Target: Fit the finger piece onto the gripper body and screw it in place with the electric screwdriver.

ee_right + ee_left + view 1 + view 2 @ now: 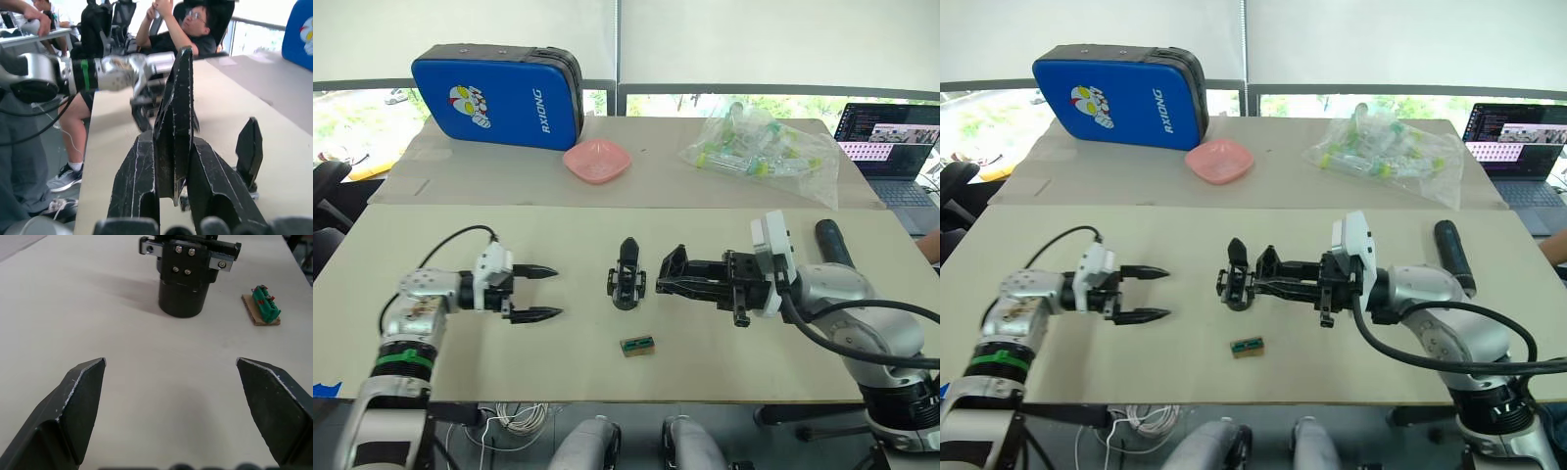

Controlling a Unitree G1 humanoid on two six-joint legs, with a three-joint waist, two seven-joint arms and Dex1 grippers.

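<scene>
Left arm: lying low over the table, forearm reaching in from the robot's left. The left gripper is pointing toward the centre with its two black fingers spread wide and nothing between them, well short of the gripper body.

Right arm: bending at the elbow and reaching across from the robot's right, wrist level with the tabletop. The right gripper is pinching the finger piece between its fingers; in the right wrist view the wedge is standing upright in the clamp, its point away from the camera.

Gripper body: sitting upright on its rounded base near the middle of the table, its one finger sticking up. The tip of the right gripper is coming just beside it; actual contact cannot be told.

Electric screwdriver: lying flat on the table behind the right forearm, apart from both grippers.

Small green part: lying on the table near the front edge, just in front of the gripper body.

Far table: blue case, pink bowl, clear plastic bag. Laptop at far right.
</scene>
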